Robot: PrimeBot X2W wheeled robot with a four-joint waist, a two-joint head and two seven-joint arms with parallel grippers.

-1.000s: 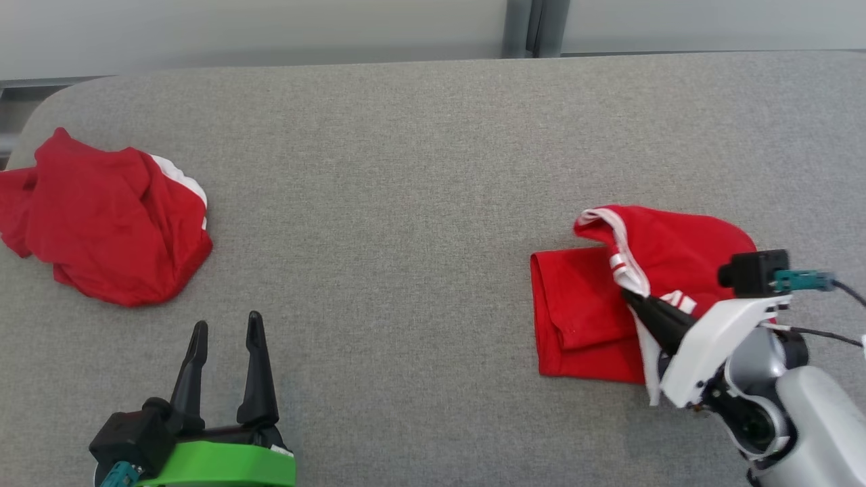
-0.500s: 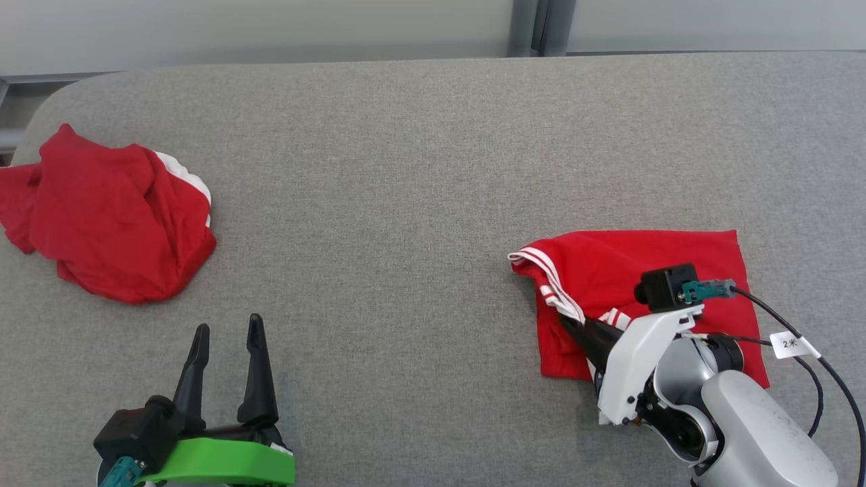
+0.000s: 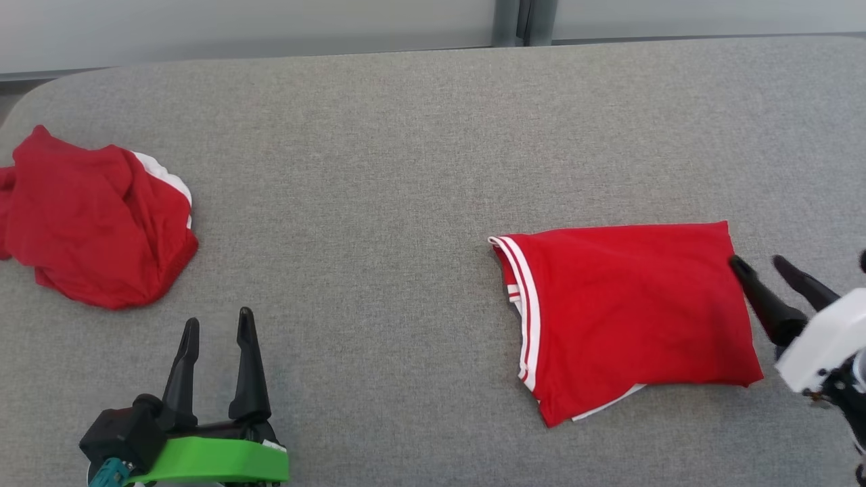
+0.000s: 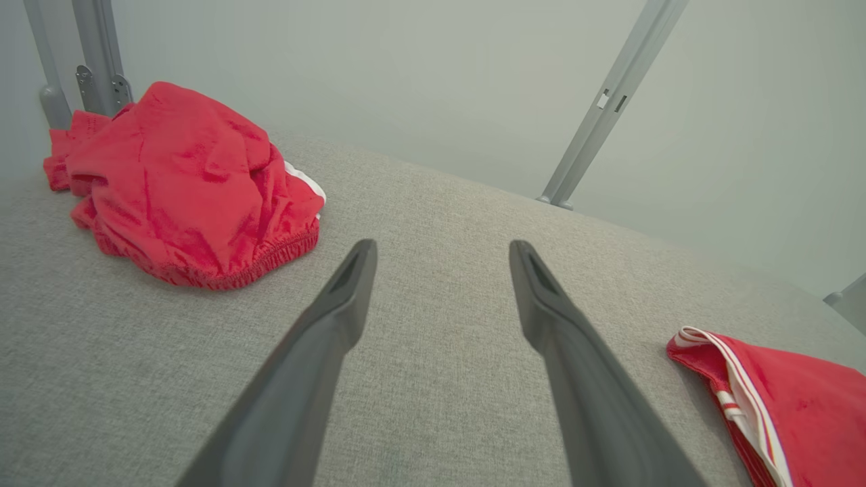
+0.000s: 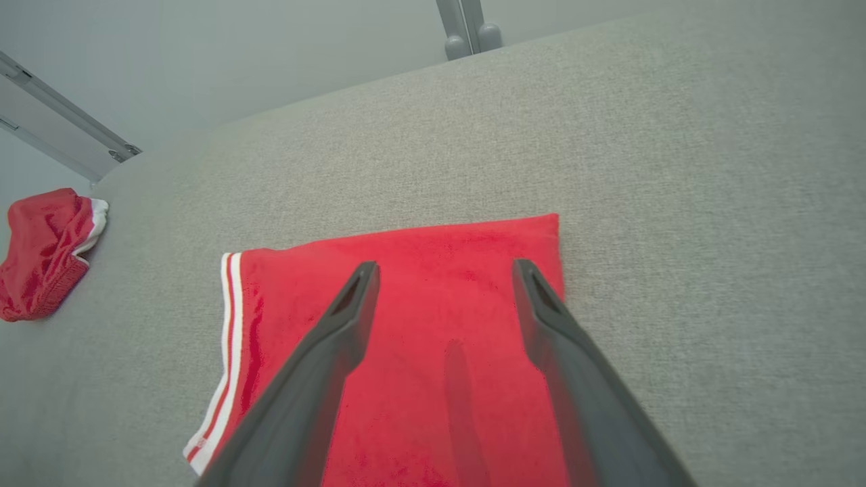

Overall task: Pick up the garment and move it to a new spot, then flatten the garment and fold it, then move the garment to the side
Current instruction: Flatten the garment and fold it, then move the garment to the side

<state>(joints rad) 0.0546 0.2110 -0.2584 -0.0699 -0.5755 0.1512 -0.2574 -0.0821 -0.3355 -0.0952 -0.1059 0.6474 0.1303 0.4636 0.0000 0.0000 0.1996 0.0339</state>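
Note:
The garment (image 3: 629, 311) is a red piece with white stripes along its left hem, lying folded and flat on the right half of the grey table (image 3: 406, 169). My right gripper (image 3: 756, 260) stands open just off its right edge, fingers pointing up and left, holding nothing. In the right wrist view the garment (image 5: 433, 284) lies beneath my open right gripper (image 5: 444, 265). At the lower left my left gripper (image 3: 218, 318) is open and empty over bare table. The left wrist view has the left gripper (image 4: 443, 244) wide apart and the garment's striped corner (image 4: 798, 399) at the right.
A second red garment (image 3: 88, 216) lies crumpled at the table's far left, also seen as the crumpled heap (image 4: 183, 196) and the small red heap (image 5: 40, 250). Grey metal posts and a pale wall stand behind the table's far edge.
My right gripper has opened and let go of the garment, then drawn back to the right. The garment went from a lifted, bunched flap to lying flat. The left gripper has stayed put.

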